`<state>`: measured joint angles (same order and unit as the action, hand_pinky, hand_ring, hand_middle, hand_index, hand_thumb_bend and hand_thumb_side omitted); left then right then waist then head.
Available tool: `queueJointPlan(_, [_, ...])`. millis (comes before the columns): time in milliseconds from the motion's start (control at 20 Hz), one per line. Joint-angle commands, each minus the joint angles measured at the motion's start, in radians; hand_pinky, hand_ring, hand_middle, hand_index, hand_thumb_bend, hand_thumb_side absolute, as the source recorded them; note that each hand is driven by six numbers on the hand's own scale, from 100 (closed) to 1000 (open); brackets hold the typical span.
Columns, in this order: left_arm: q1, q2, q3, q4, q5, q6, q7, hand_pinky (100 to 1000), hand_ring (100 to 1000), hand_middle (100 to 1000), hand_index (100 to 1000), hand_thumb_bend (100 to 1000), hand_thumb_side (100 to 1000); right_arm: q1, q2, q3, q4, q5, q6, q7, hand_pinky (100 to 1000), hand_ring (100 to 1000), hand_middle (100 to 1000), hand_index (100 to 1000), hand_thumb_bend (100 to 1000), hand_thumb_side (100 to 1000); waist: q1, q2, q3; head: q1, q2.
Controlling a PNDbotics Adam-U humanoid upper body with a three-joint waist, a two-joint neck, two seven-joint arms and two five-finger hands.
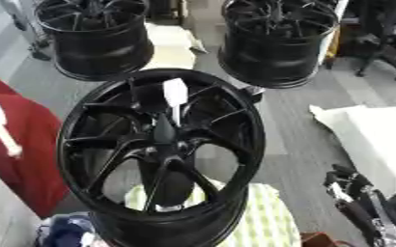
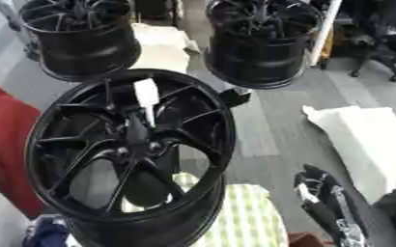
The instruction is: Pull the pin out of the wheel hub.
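Observation:
A large black wheel hub [image 1: 161, 144] stands tilted toward me in the middle, resting on a green-and-white checked cloth [image 1: 267, 217]. A white pin [image 1: 175, 94] sticks up from the hub's centre: a broad flat head with a thin shaft running down into the middle of the spokes. My right hand [image 1: 353, 193] shows at the lower right, black with silver parts, fingers relaxed and pointing up-left. It is well apart from the hub's rim and holds nothing. My left hand shows only partly, at the far left edge.
Two more black wheels stand behind, at the back left [image 1: 96, 36] and back right [image 1: 277, 41], with a pale box [image 1: 172, 48] between them. A red object [image 1: 24, 144] lies left. White padding [image 1: 370, 137] lies right on the grey floor.

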<state>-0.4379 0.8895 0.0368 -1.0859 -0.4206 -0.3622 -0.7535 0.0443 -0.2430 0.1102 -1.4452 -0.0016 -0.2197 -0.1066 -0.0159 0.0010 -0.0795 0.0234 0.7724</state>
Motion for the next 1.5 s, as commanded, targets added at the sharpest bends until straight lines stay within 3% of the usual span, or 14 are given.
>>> queueJointPlan(50, [0.035, -0.040, 0.071, 0.011, -0.050, -0.016, 0.043, 850, 838, 867, 957, 608, 789, -0.011, -0.021, -0.010, -0.012, -0.001, 0.003, -0.006, 679, 684, 696, 822, 185, 454, 0.000, -0.002, 0.001, -0.002, -0.002])
queueJointPlan(150, [0.074, -0.081, 0.106, -0.004, -0.050, 0.006, 0.093, 839, 830, 857, 952, 589, 808, -0.014, -0.020, -0.010, -0.013, -0.003, 0.004, -0.006, 679, 684, 696, 822, 184, 453, -0.004, 0.003, 0.002, -0.002, -0.002])
queueJointPlan(350, [0.148, -0.174, 0.197, -0.098, 0.012, 0.041, 0.170, 768, 775, 780, 916, 357, 764, -0.014, -0.015, -0.011, -0.015, -0.007, 0.005, -0.006, 679, 684, 696, 822, 183, 453, -0.011, 0.009, 0.004, -0.005, -0.002])
queueJointPlan(450, [0.187, -0.233, 0.239, -0.176, 0.074, 0.067, 0.192, 745, 760, 758, 901, 292, 754, -0.016, -0.014, -0.012, -0.016, -0.008, 0.006, -0.007, 678, 683, 696, 822, 185, 455, -0.015, 0.012, 0.005, -0.008, -0.002])
queueJointPlan(500, [0.204, -0.263, 0.257, -0.221, 0.109, 0.085, 0.198, 733, 750, 744, 892, 522, 708, -0.018, -0.014, -0.013, -0.017, -0.007, 0.007, -0.008, 678, 683, 696, 822, 203, 443, -0.016, 0.014, 0.005, -0.007, -0.002])
queueJointPlan(550, [0.219, -0.296, 0.273, -0.261, 0.145, 0.105, 0.205, 726, 746, 736, 887, 219, 732, -0.020, -0.013, -0.013, -0.017, -0.007, 0.007, -0.008, 678, 683, 696, 822, 182, 454, -0.018, 0.016, 0.006, -0.005, -0.002])
queueJointPlan(750, [0.264, -0.444, 0.328, -0.427, 0.248, 0.220, 0.242, 694, 712, 683, 853, 133, 687, -0.021, -0.008, -0.009, -0.019, -0.009, 0.008, -0.006, 678, 683, 696, 819, 179, 456, -0.021, 0.020, 0.007, -0.004, -0.002])
queueJointPlan(950, [0.288, -0.579, 0.362, -0.550, 0.298, 0.365, 0.344, 678, 694, 655, 833, 100, 634, -0.022, -0.004, -0.008, -0.020, -0.011, 0.008, -0.006, 678, 683, 694, 817, 177, 458, -0.025, 0.023, 0.007, -0.003, -0.002])
queueJointPlan(1100, [0.316, -0.639, 0.353, -0.599, 0.355, 0.456, 0.403, 674, 689, 649, 831, 100, 617, -0.025, -0.003, -0.009, -0.021, -0.012, 0.008, -0.010, 677, 682, 692, 815, 177, 462, -0.025, 0.027, 0.003, 0.000, -0.002])
queueJointPlan(1500, [0.340, -0.680, 0.316, -0.627, 0.427, 0.545, 0.451, 664, 669, 627, 824, 100, 571, -0.028, -0.003, -0.005, -0.025, -0.015, 0.009, -0.011, 677, 681, 690, 813, 175, 458, -0.026, 0.035, 0.005, -0.002, -0.002])
